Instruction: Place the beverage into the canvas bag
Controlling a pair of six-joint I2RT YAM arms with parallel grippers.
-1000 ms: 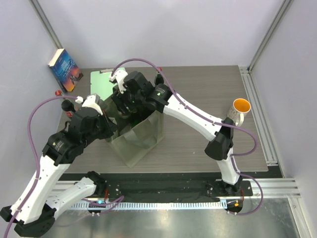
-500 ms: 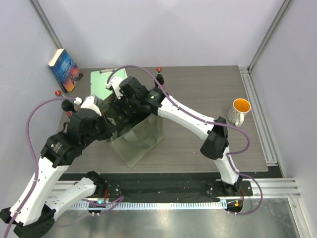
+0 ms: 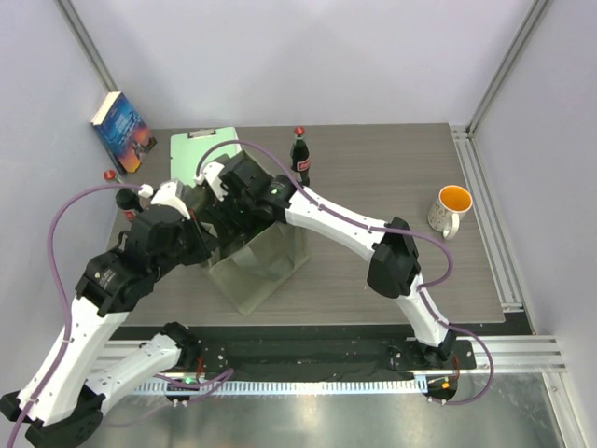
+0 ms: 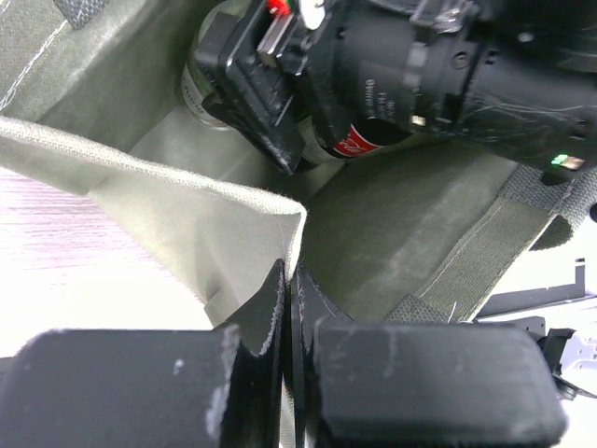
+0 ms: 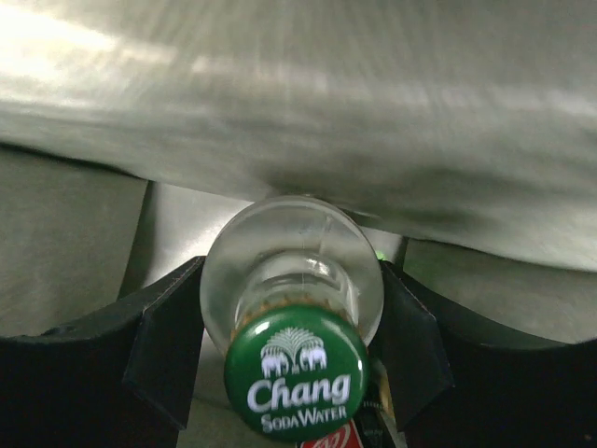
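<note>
Chang soda-water bottle (image 5: 291, 271), clamped by the right claw (image 5: 289, 331), has been lowered further down inside the canvas bag (image 3: 266, 271). The bag's rim is pinched by the closed left claw (image 4: 289, 308); release is judged near.

Lab robot cell: aluminium frame (image 3: 506, 65), plain walls (image 3: 326, 56).

The left arm (image 3: 103, 289) and right arm (image 3: 345, 224) reach inward, left fingers (image 4: 261, 317) pinched together, right fingers (image 5: 168, 345) held apart.
</note>
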